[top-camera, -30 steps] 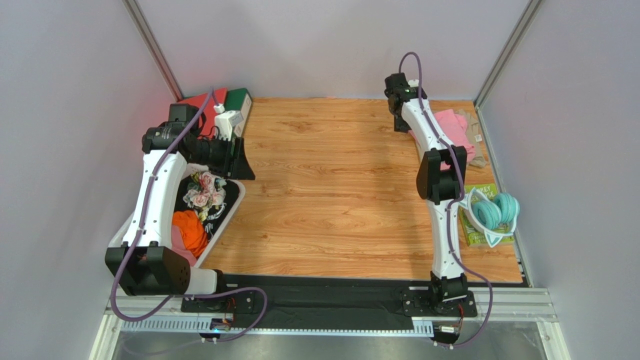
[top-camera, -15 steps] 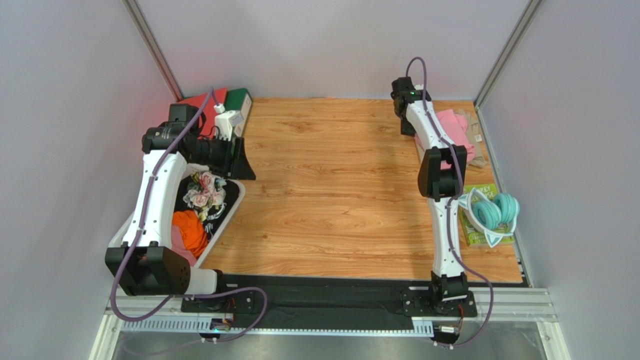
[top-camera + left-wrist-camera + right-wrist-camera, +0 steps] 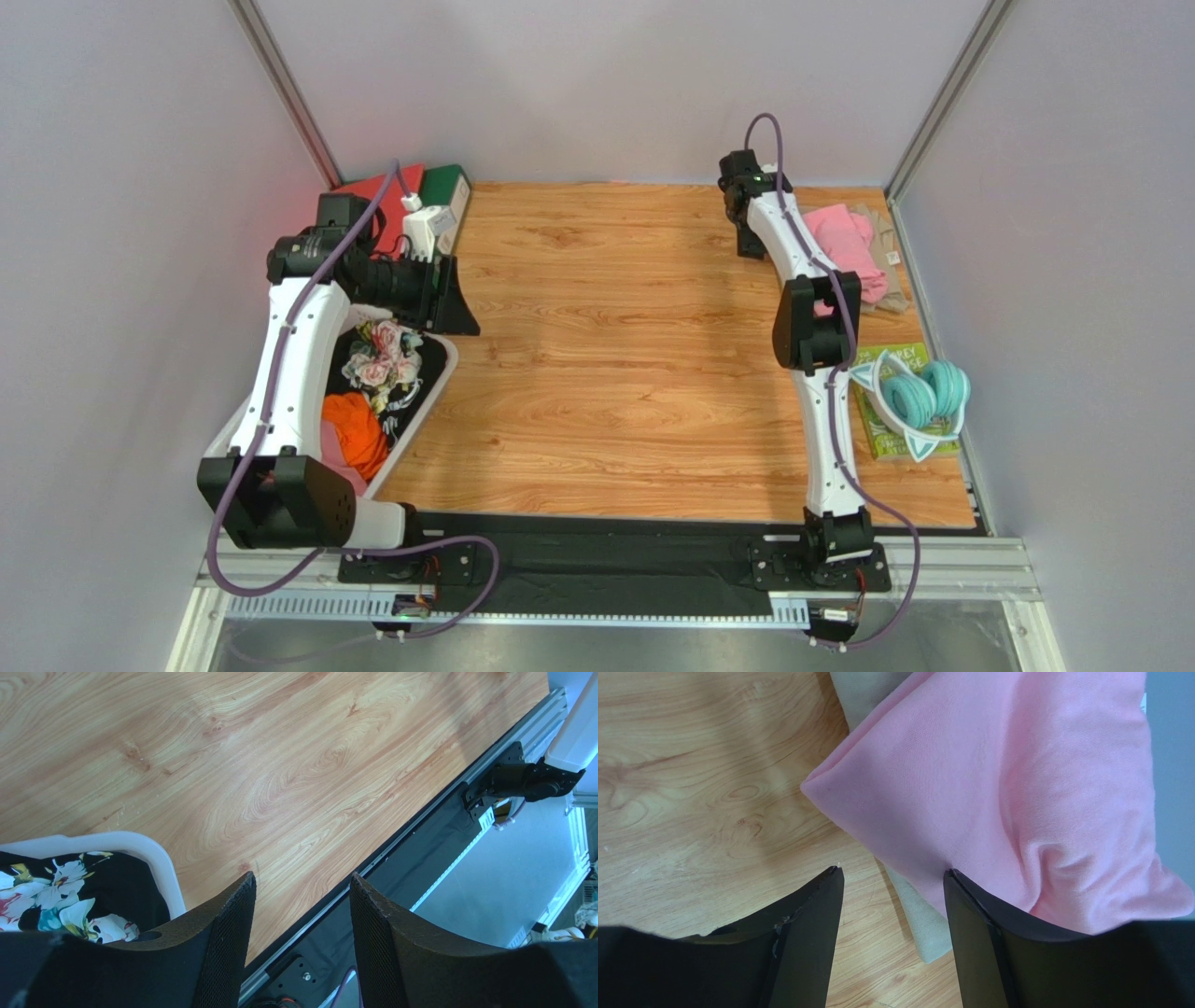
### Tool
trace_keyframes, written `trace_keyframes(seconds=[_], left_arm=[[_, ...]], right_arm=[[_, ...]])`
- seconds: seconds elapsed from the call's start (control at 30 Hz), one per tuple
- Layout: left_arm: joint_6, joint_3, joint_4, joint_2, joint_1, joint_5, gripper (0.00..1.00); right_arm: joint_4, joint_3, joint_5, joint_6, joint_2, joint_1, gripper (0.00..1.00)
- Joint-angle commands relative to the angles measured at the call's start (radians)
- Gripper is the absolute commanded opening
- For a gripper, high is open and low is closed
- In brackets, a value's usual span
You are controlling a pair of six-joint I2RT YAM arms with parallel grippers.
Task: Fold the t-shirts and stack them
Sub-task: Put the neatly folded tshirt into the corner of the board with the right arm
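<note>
Overhead, the pink t-shirt [image 3: 846, 241] lies in the far right corner of the table [image 3: 617, 350], on top of the khaki t-shirt [image 3: 888, 249], of which only a fringe shows near the wall [image 3: 1045, 280]; the right arm [image 3: 802, 273] reaches out to the shirts' left side; the left arm [image 3: 288, 364] stands well apart, beside a white tray [image 3: 417, 420] holding floral cloth [image 3: 379, 357]; turquoise headphones [image 3: 926, 392] sit by the right edge, nearer the arm bases.

From the left wrist, the left gripper [image 3: 300, 882] is moderately parted with nothing between its jaws, over bare wood just past the tray's rim; it looks too far off to steady any cloth, so a pull on the stack would go unopposed.

From the right wrist, the right gripper [image 3: 892, 875] is likewise parted and empty, low at the stack's edge; one jaw is touching or just over the pink hem, I cannot tell which; a strip of khaki lies in the gap. Closing here would probably pinch the khaki edge alone, and lifting it would drag the lower shirt out and tip the pink one off; a forward shove could ruck the pink fold toward the wall; soft cloth gives little warning of either.
</note>
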Motion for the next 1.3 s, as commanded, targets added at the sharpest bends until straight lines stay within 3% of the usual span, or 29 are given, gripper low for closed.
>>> trace_keyframes(seconds=[0.0,0.13,0.37,0.57,0.67,0.9,1.27], left_arm=[[0.027,0.021,0.007,0.003,-0.003,0.03,0.59],[0.033,0.032,-0.005,0.011,-0.003,0.027,0.59],[0.037,0.044,-0.008,0.031,-0.003,0.024,0.59],[0.05,0.035,-0.005,0.051,-0.003,0.024,0.59],[0.051,0.034,-0.005,0.057,-0.003,0.021,0.59],[0.063,0.023,-0.01,0.072,-0.003,0.016,0.59],[0.057,0.069,-0.03,0.097,-0.003,0.03,0.59]], right_arm=[[0.017,0.077,0.076,-0.02,0.017,-0.001,0.62],[0.023,0.119,0.084,-0.025,0.051,0.001,0.7],[0.05,0.148,0.064,-0.082,0.09,0.045,0.75],[0.087,0.146,0.084,-0.12,0.09,0.064,0.75],[0.124,0.129,0.128,-0.146,0.083,0.068,0.7],[0.25,0.063,0.291,-0.241,0.067,0.073,0.68],[0.247,0.068,0.305,-0.237,0.113,0.064,0.68]])
